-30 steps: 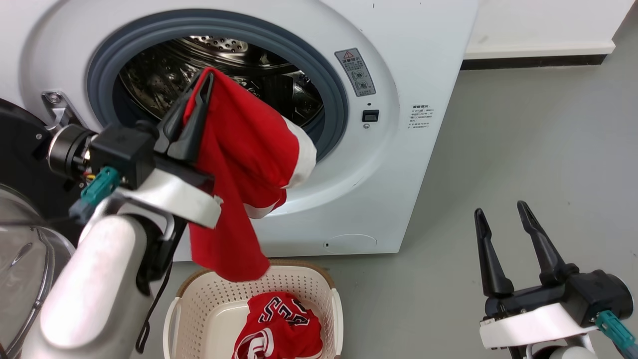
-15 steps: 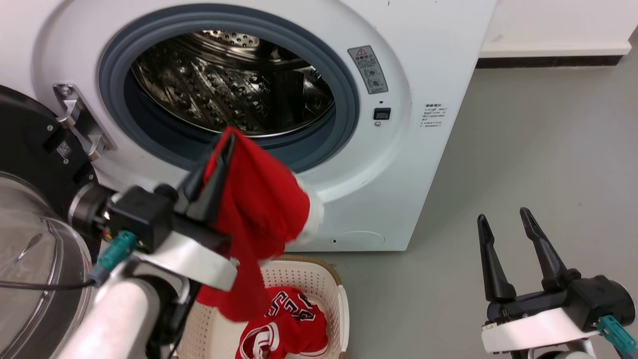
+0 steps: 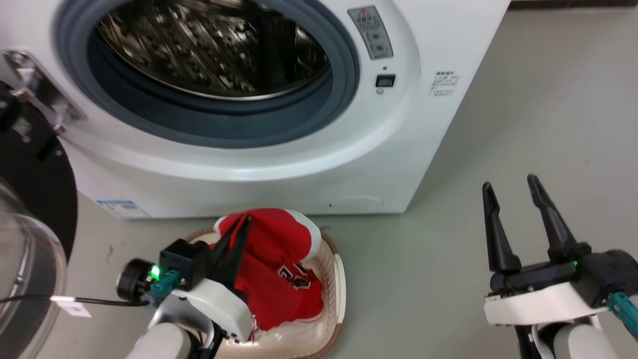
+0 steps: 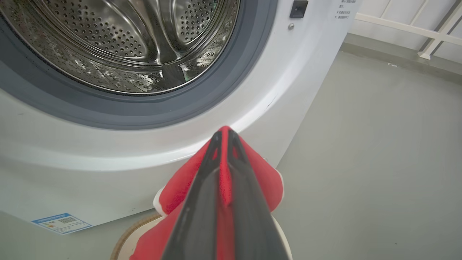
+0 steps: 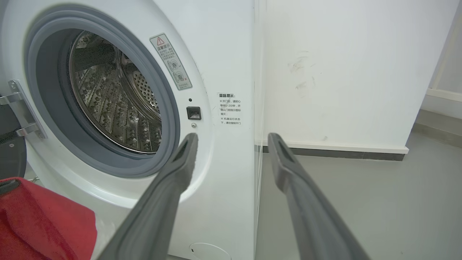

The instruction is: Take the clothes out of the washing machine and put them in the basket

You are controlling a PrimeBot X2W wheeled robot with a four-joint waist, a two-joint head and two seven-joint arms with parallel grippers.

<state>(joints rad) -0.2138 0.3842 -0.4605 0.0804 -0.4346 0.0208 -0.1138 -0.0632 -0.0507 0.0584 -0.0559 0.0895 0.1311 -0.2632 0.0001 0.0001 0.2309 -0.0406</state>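
My left gripper (image 3: 244,222) is shut on a red garment (image 3: 279,239) with white trim, held low over the cream basket (image 3: 339,284) on the floor in front of the washing machine (image 3: 438,45). The cloth drapes into the basket onto a red jersey (image 3: 294,284) with black-white letters. In the left wrist view red cloth (image 4: 177,187) bulges on both sides of the closed gripper (image 4: 223,133). The steel drum (image 3: 209,45) looks bare of clothes. My right gripper (image 3: 511,184) stands open over the floor at the right, holding nothing; it appears as right gripper (image 5: 231,139) in its own view.
The machine's glass door (image 3: 25,279) hangs open at the far left, close to my left arm. Grey floor (image 3: 523,124) stretches to the right of the machine. A white wall with a dark skirting (image 5: 343,153) lies behind.
My left gripper has come down from the porthole with the red garment to just above the basket. The head camera has tilted down. The right gripper has stayed open in place.
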